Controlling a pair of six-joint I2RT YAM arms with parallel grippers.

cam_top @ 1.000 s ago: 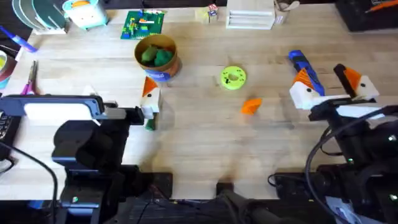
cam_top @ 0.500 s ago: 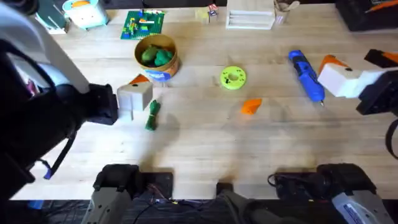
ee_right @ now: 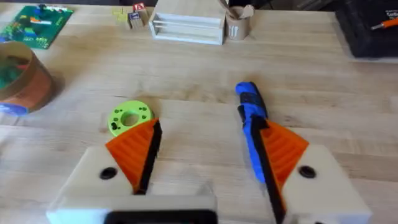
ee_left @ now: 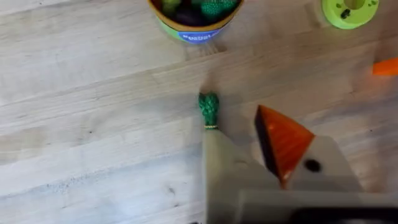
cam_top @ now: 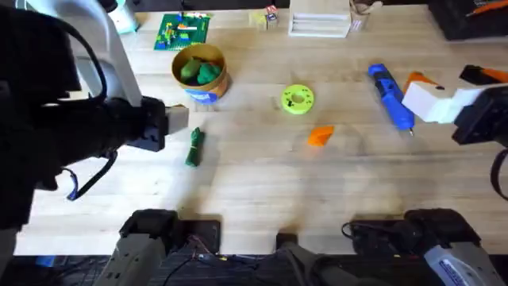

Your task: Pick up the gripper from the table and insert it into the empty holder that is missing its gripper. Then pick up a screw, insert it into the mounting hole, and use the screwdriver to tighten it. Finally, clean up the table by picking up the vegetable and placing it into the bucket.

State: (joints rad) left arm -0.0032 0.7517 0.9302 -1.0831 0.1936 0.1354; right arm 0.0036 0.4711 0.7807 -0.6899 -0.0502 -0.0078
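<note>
Surface: pale wood-plank table, grain running side to side.
Bucket: tan, far left of centre, green items inside; blue-and-white label, writing unreadable.
Vegetable: dark green, lying just before the bucket.
Gripper: orange wedge, mid-table, near lime disc.
Screwdriver: blue, right side.
Left gripper: over the vegetable; spread cannot be judged.
Right gripper: fingers spread, empty, beside the screwdriver.

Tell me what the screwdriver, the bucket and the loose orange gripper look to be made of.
Screwdriver: likely glossy blue plastic body; its thin tip looks metallic. Bucket: probably card or thin plastic, matte tan wall with a printed blue-and-white label. Gripper: looks like matte orange plastic; its surface detail is too small to tell.
</note>
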